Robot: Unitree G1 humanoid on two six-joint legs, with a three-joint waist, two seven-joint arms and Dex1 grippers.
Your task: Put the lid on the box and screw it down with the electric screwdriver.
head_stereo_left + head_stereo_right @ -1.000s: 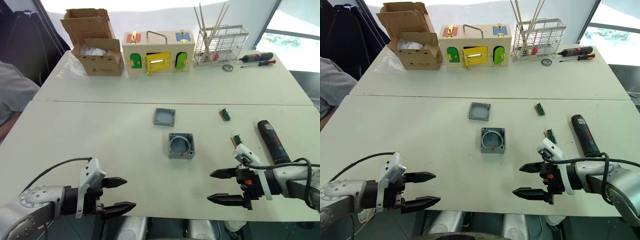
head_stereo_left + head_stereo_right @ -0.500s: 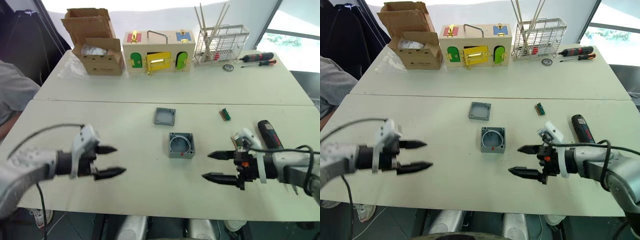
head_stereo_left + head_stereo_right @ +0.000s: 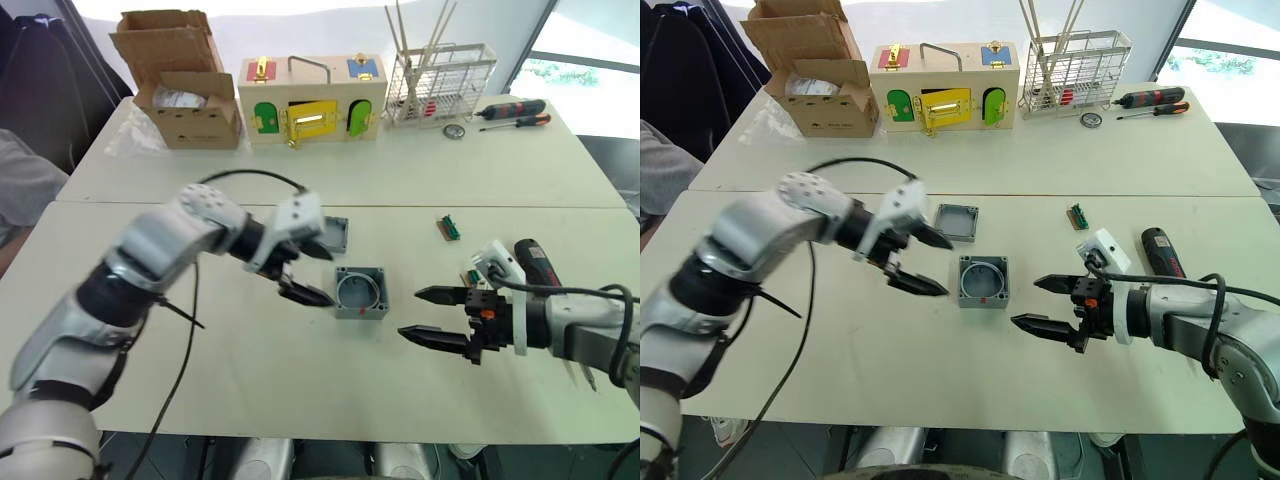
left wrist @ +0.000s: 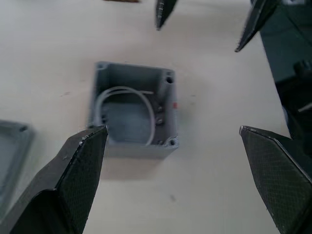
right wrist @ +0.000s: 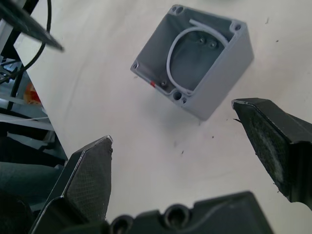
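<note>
Box (image 3: pixel 361 291) sits open-side up mid counter (image 3: pixel 250 360), w/ a pale wire loop inside and a small red mark on its near side. Lid (image 3: pixel 334 233) lies flat just far-left of the box, apart from it, hollow side up. Your left claw (image 3: pixel 312 274) hangs just left of the box, fingers spread wide, nothing in them; upper finger is over the lid's near-left edge, lower one points at the box's left wall, not clearly touching. Your right claw (image 3: pixel 424 315) is near-right of the box, also spread wide and empty, tips aimed left toward it, a gap still between. Electric screwdriver (image 3: pixel 538 266) lies on the counter at right, beyond the right wrist, partly hidden by the arm. Small green part (image 3: pixel 450 229) lies far-right of the box. On the far counter you've got a cardboard box (image 3: pixel 180 80), a wooden box (image 3: pixel 310 98) w/ coloured doors, a wire rack (image 3: pixel 441 85) and two hand screwdrivers (image 3: pixel 513 113).
</note>
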